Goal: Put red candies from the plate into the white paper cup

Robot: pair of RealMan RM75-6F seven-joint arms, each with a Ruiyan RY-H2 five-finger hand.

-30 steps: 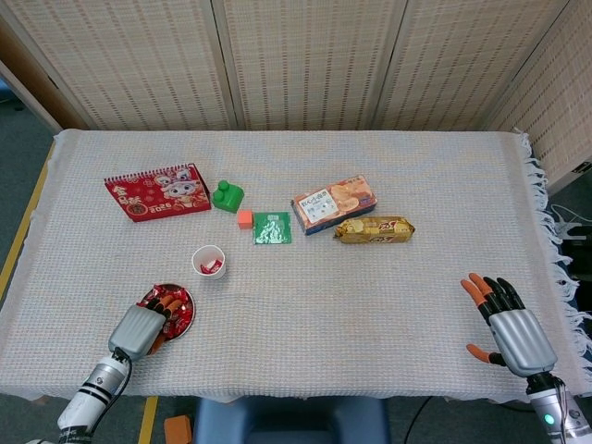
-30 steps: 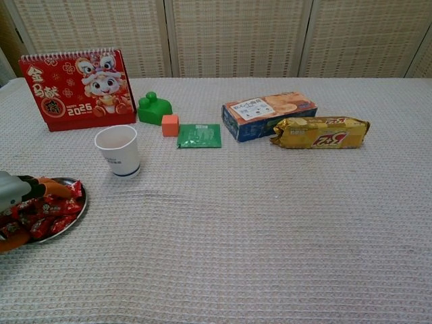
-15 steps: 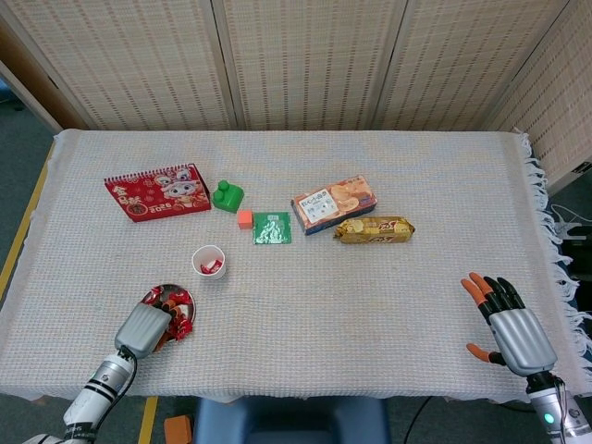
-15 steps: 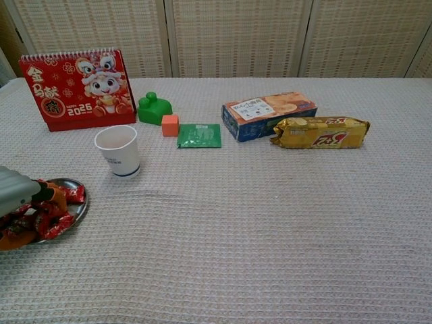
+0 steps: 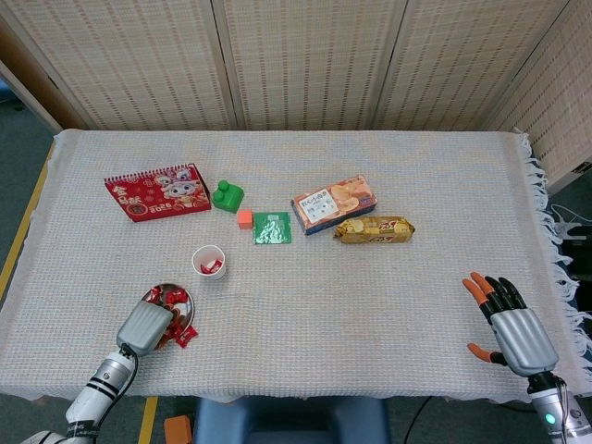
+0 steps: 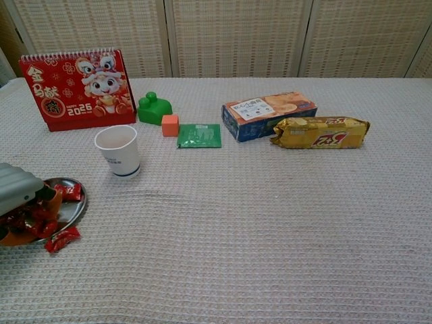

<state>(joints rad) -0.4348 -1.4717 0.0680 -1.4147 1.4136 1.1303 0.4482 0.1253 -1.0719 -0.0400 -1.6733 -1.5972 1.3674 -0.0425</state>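
A small metal plate [image 5: 176,295] [image 6: 71,208] of red candies [image 5: 154,297] sits near the front left edge. My left hand [image 5: 143,326] [image 6: 17,191] lies over its near side, fingers curled down around a bunch of red candies [image 6: 28,220], thumb underneath. One red candy [image 5: 186,335] [image 6: 62,239] lies on the cloth just off the plate. The white paper cup [image 5: 209,262] [image 6: 119,150] stands upright behind the plate, with a red candy showing inside in the head view. My right hand [image 5: 512,324] rests at the front right, fingers spread, holding nothing.
Behind the cup stand a red calendar [image 6: 76,88], a green block [image 6: 154,109], an orange cube [image 6: 170,125] and a green sachet [image 6: 200,136]. A biscuit box [image 6: 268,115] and a yellow snack pack [image 6: 320,132] lie mid-table.
My left hand has stayed over the plate, closing its fingers around candies. One red candy has dropped off the plate onto the cloth. The right hand has stayed put.
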